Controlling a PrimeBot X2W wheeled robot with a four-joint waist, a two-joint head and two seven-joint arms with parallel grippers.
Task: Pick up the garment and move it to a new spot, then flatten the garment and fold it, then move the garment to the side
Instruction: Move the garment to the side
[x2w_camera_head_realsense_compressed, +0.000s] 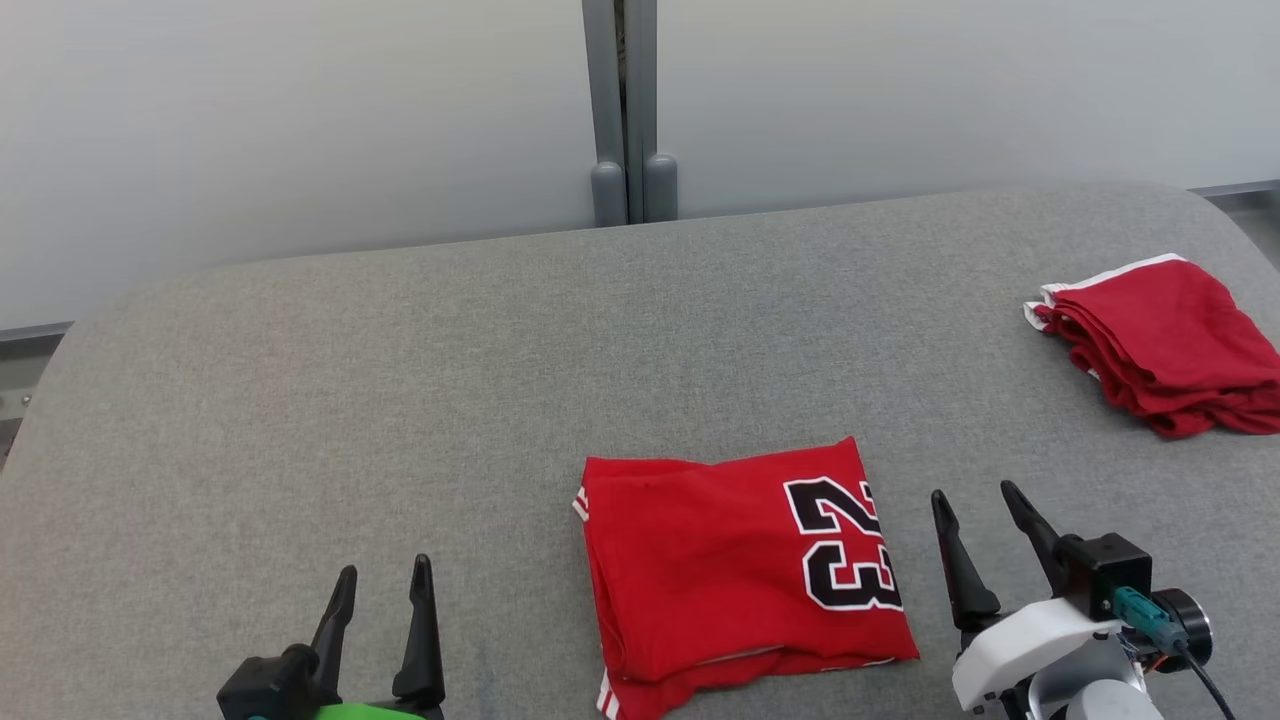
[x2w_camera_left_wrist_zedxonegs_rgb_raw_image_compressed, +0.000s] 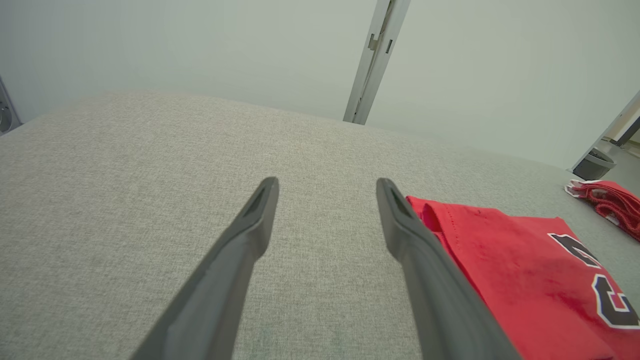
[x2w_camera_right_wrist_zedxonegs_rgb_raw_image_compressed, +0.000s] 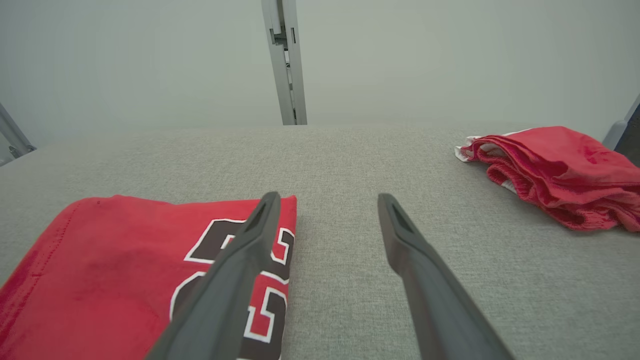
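A red garment (x2w_camera_head_realsense_compressed: 735, 570) with a black number 23 lies folded into a rough square near the table's front edge, between my two grippers. My left gripper (x2w_camera_head_realsense_compressed: 385, 577) stands open to its left, nothing between the fingers. My right gripper (x2w_camera_head_realsense_compressed: 977, 495) stands open just right of the garment, also holding nothing. In the left wrist view the garment (x2w_camera_left_wrist_zedxonegs_rgb_raw_image_compressed: 520, 265) lies right of the open left gripper (x2w_camera_left_wrist_zedxonegs_rgb_raw_image_compressed: 327, 186). From the right wrist camera the garment (x2w_camera_right_wrist_zedxonegs_rgb_raw_image_compressed: 115, 265) sits at lower left, under one finger of the open right gripper (x2w_camera_right_wrist_zedxonegs_rgb_raw_image_compressed: 327, 200).
A second red garment (x2w_camera_head_realsense_compressed: 1165, 345) with white trim lies folded at the table's far right edge; it is also in the right wrist view (x2w_camera_right_wrist_zedxonegs_rgb_raw_image_compressed: 555, 172) and the left wrist view (x2w_camera_left_wrist_zedxonegs_rgb_raw_image_compressed: 610, 205). The grey fabric table (x2w_camera_head_realsense_compressed: 400, 400) ends at a pale wall with a grey post (x2w_camera_head_realsense_compressed: 625, 110).
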